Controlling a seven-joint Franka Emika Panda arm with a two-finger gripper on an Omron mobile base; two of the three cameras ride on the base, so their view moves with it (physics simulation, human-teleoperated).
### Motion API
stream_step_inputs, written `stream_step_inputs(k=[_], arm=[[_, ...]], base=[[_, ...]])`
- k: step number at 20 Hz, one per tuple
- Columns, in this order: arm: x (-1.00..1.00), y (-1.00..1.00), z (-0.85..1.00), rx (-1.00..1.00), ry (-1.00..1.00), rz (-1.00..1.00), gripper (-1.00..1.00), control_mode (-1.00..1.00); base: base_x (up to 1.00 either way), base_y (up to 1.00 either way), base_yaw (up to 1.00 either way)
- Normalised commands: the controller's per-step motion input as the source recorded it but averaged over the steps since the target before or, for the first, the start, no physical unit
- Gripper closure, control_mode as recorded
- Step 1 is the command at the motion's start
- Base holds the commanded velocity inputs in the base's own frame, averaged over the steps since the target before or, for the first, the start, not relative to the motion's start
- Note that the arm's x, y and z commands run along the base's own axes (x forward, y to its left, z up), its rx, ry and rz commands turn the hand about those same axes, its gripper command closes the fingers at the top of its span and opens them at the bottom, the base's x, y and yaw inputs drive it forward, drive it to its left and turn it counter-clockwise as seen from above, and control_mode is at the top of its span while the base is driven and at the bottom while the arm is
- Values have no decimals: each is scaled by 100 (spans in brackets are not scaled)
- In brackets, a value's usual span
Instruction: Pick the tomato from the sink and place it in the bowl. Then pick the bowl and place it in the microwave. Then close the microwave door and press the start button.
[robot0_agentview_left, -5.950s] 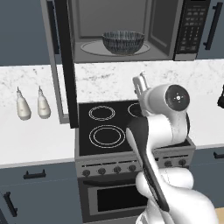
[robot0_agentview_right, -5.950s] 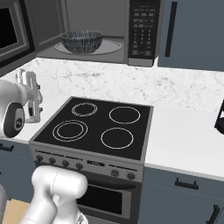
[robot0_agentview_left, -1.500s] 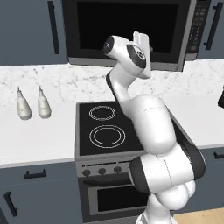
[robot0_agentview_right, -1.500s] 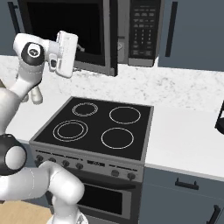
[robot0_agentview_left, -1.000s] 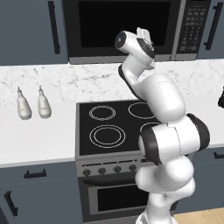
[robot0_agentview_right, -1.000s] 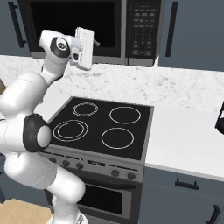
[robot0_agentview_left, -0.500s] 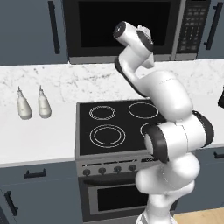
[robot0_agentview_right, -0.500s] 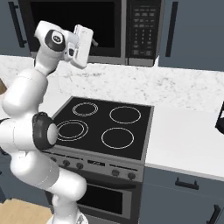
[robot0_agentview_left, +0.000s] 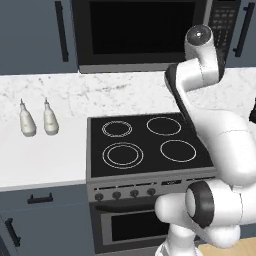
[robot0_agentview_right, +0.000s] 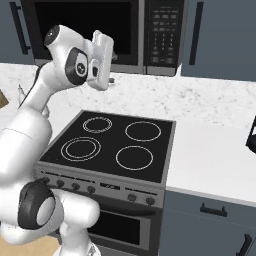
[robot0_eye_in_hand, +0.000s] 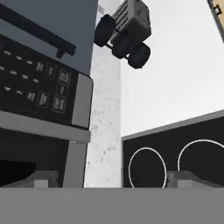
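The microwave (robot0_agentview_left: 145, 62) is set above the stove, and its microwave door (robot0_agentview_left: 140, 30) (robot0_agentview_right: 127, 25) is shut with the black glass dark. The keypad (robot0_agentview_left: 223, 20) (robot0_agentview_right: 165, 30) sits at its right. My gripper (robot0_agentview_right: 113, 67) (robot0_eye_in_hand: 116, 179) is raised in front of the microwave's lower right part, near the keypad (robot0_eye_in_hand: 39, 87). It is open, its fingertips (robot0_eye_in_hand: 43, 178) stand wide apart, and nothing is between them. The bowl, the tomato and the sink are out of view.
A black stove (robot0_agentview_left: 145, 145) (robot0_agentview_right: 120, 145) with four ring burners lies under the arm. Two white bottles (robot0_agentview_left: 37, 119) stand on the pale counter (robot0_agentview_left: 45, 160) to the left. A grey appliance (robot0_eye_in_hand: 127, 28) (robot0_agentview_right: 251, 135) stands on the counter at the right. Blue-grey cabinets (robot0_agentview_right: 220, 35) flank the microwave.
Six seconds ago the microwave door stood open with the bowl inside; now it is shut. Over the last second my open gripper has swung right along the microwave front towards the keypad.
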Motion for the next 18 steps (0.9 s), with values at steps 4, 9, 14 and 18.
stream_step_inputs(k=[4, 9, 14, 18], arm=[[-61, -90, -5, 14, -25, 52, -100, -100], [-3, -75, 18, 16, -27, 51, -100, -100], [34, -32, 40, 18, -12, 29, 100, -100], [50, 0, 24, 12, -5, 15, 100, -100]], base=[[0, 0, 0], [0, 0, 0], [0, 0, 0], [0, 0, 0]])
